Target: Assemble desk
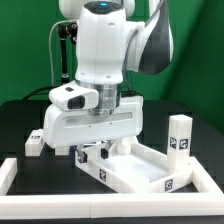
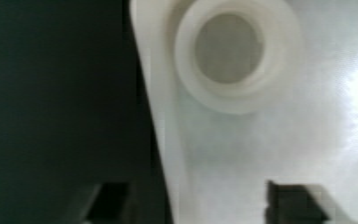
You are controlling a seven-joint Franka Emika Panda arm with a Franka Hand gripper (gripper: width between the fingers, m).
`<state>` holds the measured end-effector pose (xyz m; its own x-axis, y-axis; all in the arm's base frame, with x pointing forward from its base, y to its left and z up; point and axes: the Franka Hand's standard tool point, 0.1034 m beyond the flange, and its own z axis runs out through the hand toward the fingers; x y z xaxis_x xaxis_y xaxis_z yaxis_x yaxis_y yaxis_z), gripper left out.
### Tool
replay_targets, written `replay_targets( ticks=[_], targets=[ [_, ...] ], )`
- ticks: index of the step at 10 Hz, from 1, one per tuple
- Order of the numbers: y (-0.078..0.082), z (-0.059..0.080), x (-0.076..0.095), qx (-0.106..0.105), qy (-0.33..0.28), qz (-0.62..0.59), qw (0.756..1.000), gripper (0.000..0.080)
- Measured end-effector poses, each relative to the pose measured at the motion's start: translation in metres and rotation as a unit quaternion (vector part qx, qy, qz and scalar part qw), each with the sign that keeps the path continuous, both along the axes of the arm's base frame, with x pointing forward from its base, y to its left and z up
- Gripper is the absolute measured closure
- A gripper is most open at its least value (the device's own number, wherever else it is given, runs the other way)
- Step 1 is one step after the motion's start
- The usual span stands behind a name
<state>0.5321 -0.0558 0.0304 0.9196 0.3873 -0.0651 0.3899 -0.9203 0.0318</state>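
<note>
One tabletop, one upright leg, two low legs

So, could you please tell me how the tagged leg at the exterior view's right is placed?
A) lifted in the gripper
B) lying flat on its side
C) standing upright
C: the leg stands upright on its end, apart from the arm.
</note>
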Motion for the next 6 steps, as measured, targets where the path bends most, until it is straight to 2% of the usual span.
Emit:
replay_targets(
  ticks=[1, 2, 4, 6],
  targets=[
    [0.0, 0.002, 0.004, -0.001, -0.003, 0.002, 1.0, 0.0373],
    [-0.003, 0.001, 0.006, -0.002, -0.004, 0.002, 1.0, 0.0202],
    [-0.01, -0.006, 0.005, -0.005, -0.001, -0.004, 1.0, 0.0152],
    [-0.011, -0.006, 0.005, -0.005, -0.001, -0.005, 1.0, 0.0151]
  ],
)
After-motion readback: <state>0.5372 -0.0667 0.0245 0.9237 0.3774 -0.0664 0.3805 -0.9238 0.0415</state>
